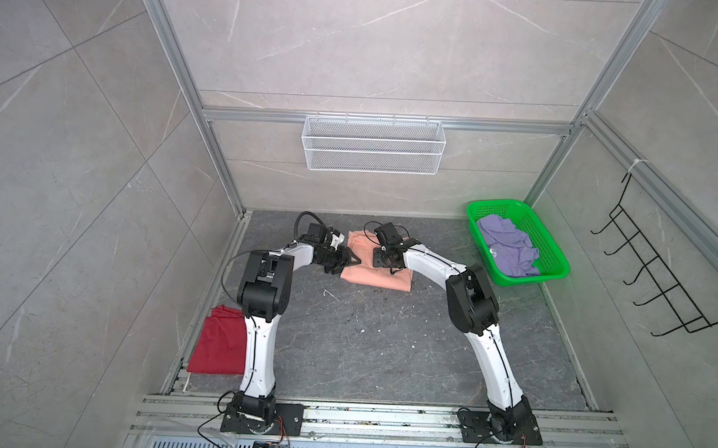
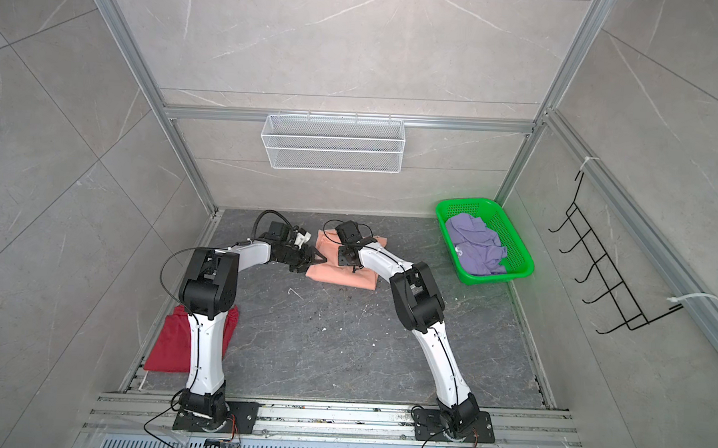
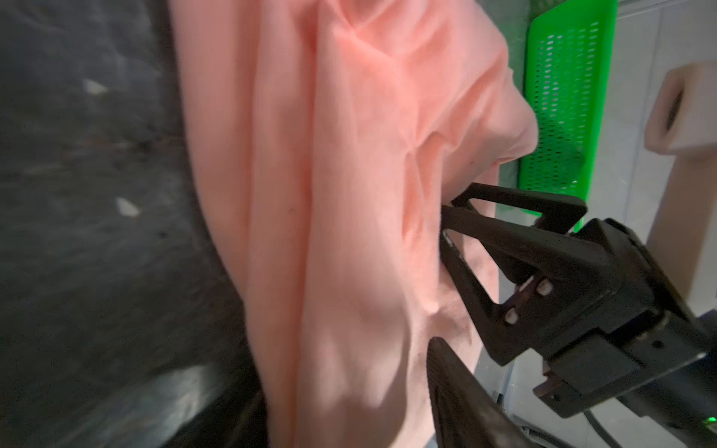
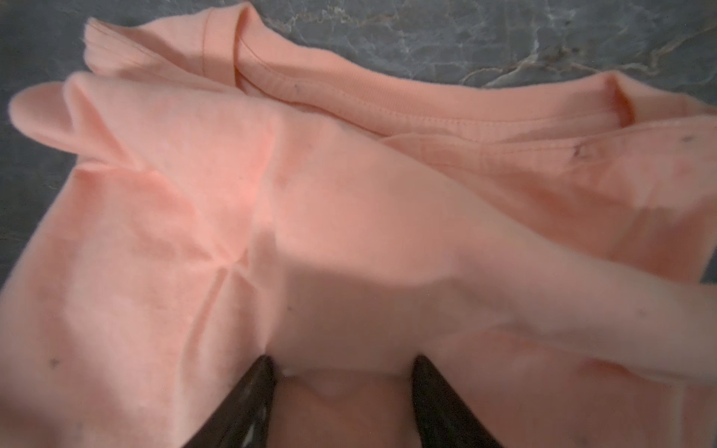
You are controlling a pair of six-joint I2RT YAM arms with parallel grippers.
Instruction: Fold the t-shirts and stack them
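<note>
A folded peach-orange t-shirt (image 1: 371,275) (image 2: 338,276) lies at the back middle of the dark floor. My left gripper (image 1: 351,260) (image 3: 345,384) is at its left edge, and cloth (image 3: 329,194) fills the gap between its fingers. My right gripper (image 1: 383,257) (image 4: 343,360) (image 3: 445,223) is on top of the shirt, open, with cloth between its fingers. A dark red t-shirt (image 1: 219,343) (image 2: 169,345) lies flat at the front left, partly behind the left arm. The lavender t-shirt (image 1: 508,250) (image 2: 477,249) is crumpled in the basket.
The green perforated basket (image 1: 525,280) (image 2: 492,279) (image 3: 562,97) stands at the back right by the frame post. A white wire basket (image 1: 373,144) hangs on the back wall and a black hook rack (image 1: 659,267) on the right wall. Aluminium rails edge the floor.
</note>
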